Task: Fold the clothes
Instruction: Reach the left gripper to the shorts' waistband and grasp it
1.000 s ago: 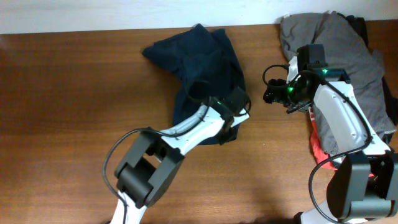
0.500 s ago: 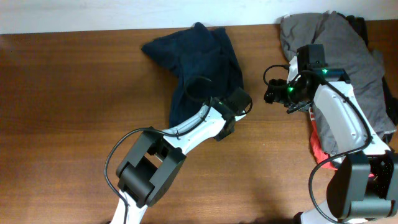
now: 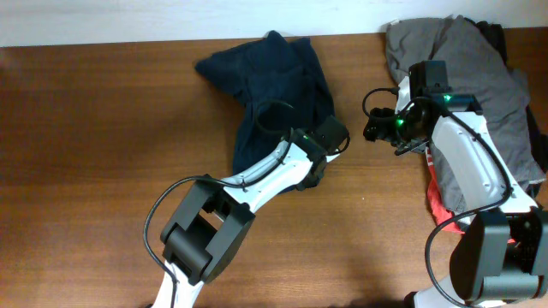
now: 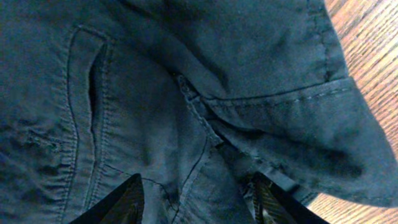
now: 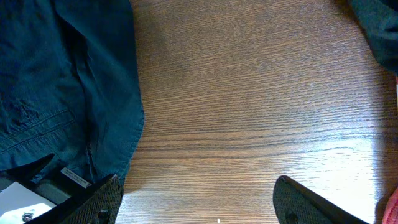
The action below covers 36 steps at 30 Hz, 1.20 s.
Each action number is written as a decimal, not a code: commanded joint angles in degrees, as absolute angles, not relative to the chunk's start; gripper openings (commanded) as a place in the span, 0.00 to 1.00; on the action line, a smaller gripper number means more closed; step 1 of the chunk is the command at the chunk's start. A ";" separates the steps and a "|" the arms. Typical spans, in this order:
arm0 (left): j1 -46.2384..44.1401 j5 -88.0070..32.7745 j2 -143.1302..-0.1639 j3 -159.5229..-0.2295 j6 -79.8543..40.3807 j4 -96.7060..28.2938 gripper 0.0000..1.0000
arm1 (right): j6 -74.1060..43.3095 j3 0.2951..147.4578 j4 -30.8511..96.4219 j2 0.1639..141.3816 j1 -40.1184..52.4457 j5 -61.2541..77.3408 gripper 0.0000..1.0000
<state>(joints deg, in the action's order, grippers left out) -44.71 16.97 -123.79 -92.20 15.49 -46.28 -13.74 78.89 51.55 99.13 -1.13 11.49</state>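
The dark navy shorts point(image 3: 274, 81) lie crumpled at the far middle of the table. My left gripper point(image 3: 330, 137) hovers over their lower right edge. In the left wrist view the shorts point(image 4: 186, 93) fill the frame, with a pocket slit on the left. The left gripper point(image 4: 196, 202) is open, with the fabric showing between its fingertips. My right gripper point(image 3: 375, 128) is to the right of the shorts. It is open point(image 5: 199, 202) over bare wood, with the edge of the shorts point(image 5: 62, 93) to its left.
A grey garment point(image 3: 479, 68) is heaped at the far right corner. A red-and-black item point(image 3: 437, 201) lies under the right arm. The table's far edge meets a white wall. The left arm's white body point(image 5: 22, 205) shows in the right wrist view.
My left gripper has shifted slightly up over the shorts' lower edge. The fabric corner beneath it looks pulled in. The right arm has not moved.
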 commanded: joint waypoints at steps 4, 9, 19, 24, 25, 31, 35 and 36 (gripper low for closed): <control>-44.66 17.80 -124.70 -93.56 15.70 -46.37 0.48 | -14.24 78.70 51.35 99.09 -1.26 10.72 0.82; -44.73 17.80 -124.70 -93.62 14.61 -46.54 0.33 | -14.22 78.70 51.35 99.11 -1.26 10.72 0.82; -44.29 17.87 -124.70 -95.53 12.43 -48.38 0.01 | -14.22 78.70 51.57 99.11 -1.26 10.72 0.82; -41.34 17.80 -124.68 -104.20 7.62 -55.09 0.01 | -14.24 78.70 51.90 99.09 -1.15 11.57 0.82; -40.69 17.80 -124.70 -106.06 6.92 -56.38 0.01 | -14.24 78.70 51.90 99.11 -1.15 12.05 0.82; -37.12 17.39 -124.68 -116.11 5.15 -62.37 0.01 | -14.24 78.70 51.79 99.11 -1.15 15.14 0.82; -35.00 17.37 -124.70 -120.22 5.13 -62.87 0.01 | -14.24 78.67 51.35 99.18 -0.49 21.06 0.82; -34.44 17.41 -124.70 -121.19 4.58 -62.87 0.01 | -14.24 78.65 51.33 99.29 0.03 21.85 0.82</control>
<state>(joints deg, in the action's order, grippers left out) -35.83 17.19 -124.55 -117.51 6.35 -62.85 -13.78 78.85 51.66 99.13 -0.95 16.56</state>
